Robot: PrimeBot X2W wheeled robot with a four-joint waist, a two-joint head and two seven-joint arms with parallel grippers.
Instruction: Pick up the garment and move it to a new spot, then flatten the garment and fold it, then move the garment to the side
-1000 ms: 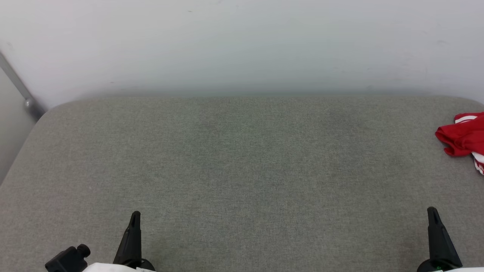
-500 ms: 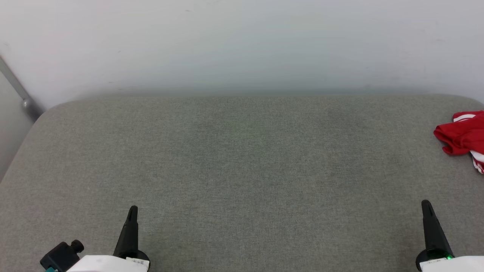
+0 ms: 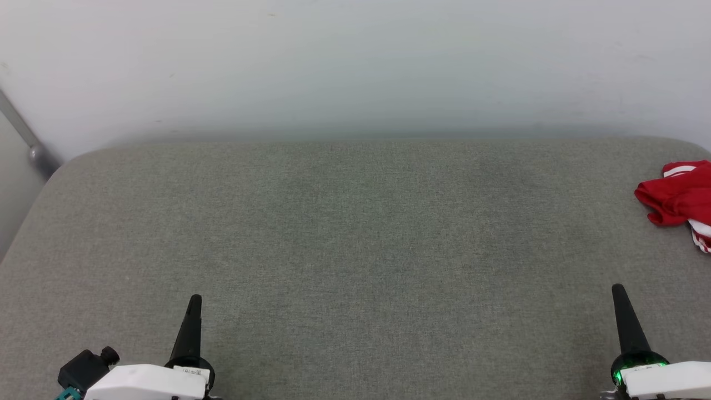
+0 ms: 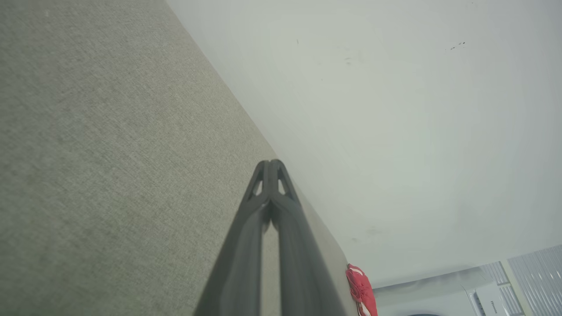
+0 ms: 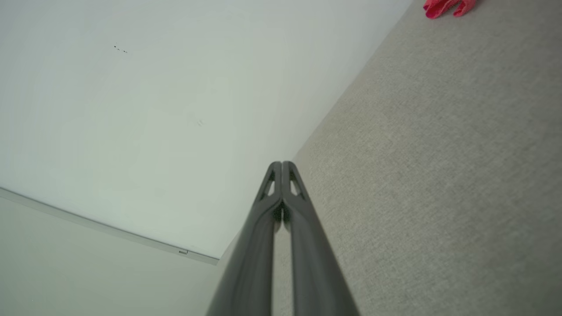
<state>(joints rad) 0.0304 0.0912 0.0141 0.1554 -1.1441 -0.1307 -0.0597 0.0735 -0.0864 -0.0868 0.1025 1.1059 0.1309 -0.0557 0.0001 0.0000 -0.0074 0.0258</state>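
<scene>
The garment (image 3: 679,199) lies bunched in a red heap with white striped trim at the far right edge of the grey padded surface (image 3: 355,233), partly cut off by the head view's border. It is also a small red lump (image 4: 361,287) in the left wrist view and a red lump (image 5: 445,6) at the top of the right wrist view. My left gripper (image 3: 193,304) points up at the lower left, shut and empty (image 4: 271,163). My right gripper (image 3: 617,291) stands at the lower right, shut and empty (image 5: 281,164), well short of the garment.
A pale wall (image 3: 355,66) rises behind the padded surface. A grey metal bar (image 3: 25,136) runs down the wall at the far left. A white appliance (image 4: 487,298) shows beyond the surface's end in the left wrist view.
Both arms have slid forward a little, so more of the white wrists shows. The garment lies where it was; both grippers stay shut.
</scene>
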